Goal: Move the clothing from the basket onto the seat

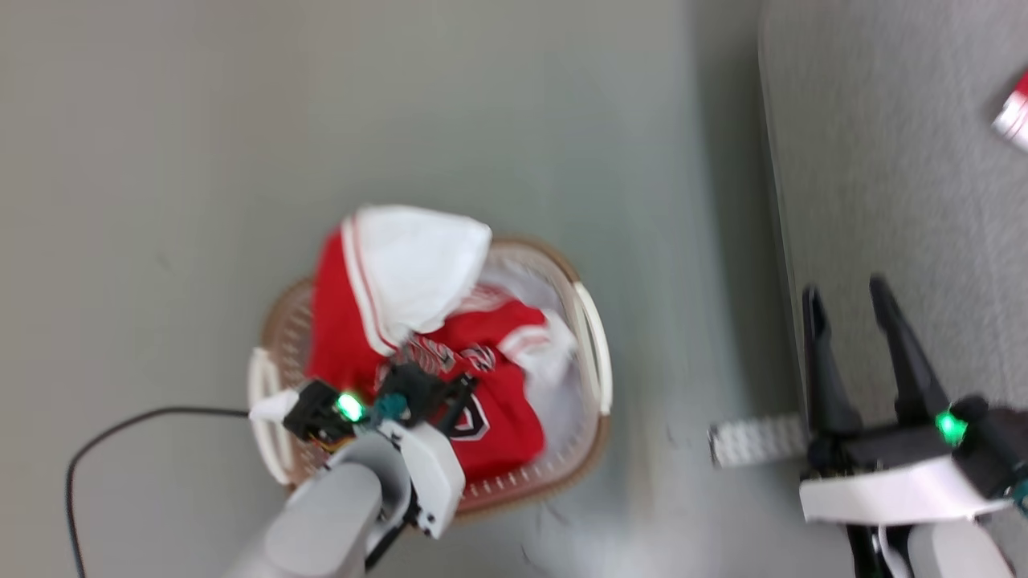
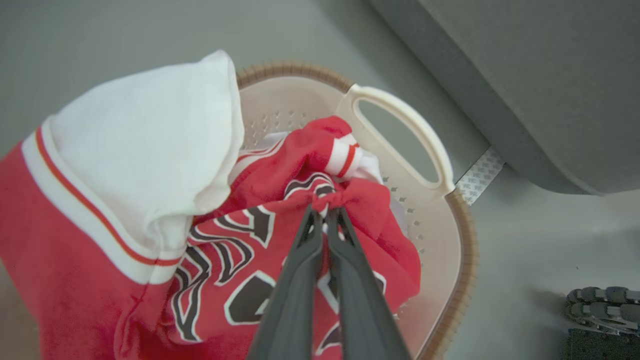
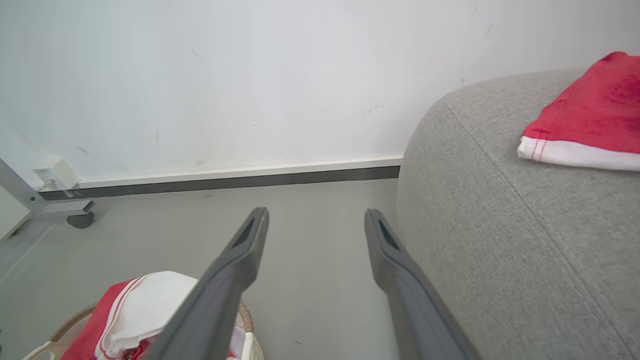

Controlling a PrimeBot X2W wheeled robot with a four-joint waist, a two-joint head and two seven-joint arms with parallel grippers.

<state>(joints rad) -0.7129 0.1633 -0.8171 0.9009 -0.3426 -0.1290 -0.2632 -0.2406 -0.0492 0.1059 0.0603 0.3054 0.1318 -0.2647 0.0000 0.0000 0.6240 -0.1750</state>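
Observation:
The basket (image 1: 593,345) stands on the grey floor, piled with clothing (image 1: 498,425): red garments with dark-outlined white lettering and a white panel (image 2: 140,140) with striped trim. In the left wrist view my left gripper (image 2: 327,210) is shut on a bunched fold of the top red garment (image 2: 350,200) inside the basket (image 2: 462,260). My right gripper (image 1: 845,289) hangs open and holds nothing, at the left edge of the grey seat (image 1: 899,160). Its spread fingers also show in the right wrist view, where the right gripper (image 3: 316,217) is beside the seat (image 3: 500,225). Another red-and-white garment (image 3: 590,120) lies on the seat.
A black cable (image 1: 120,425) curls from my left arm above the floor, left of the basket. A white perforated strip (image 1: 755,440) lies by the seat's base. A wall with a skirting board (image 3: 240,177) and a wheeled frame leg (image 3: 80,219) stand beyond. Bare floor separates basket and seat.

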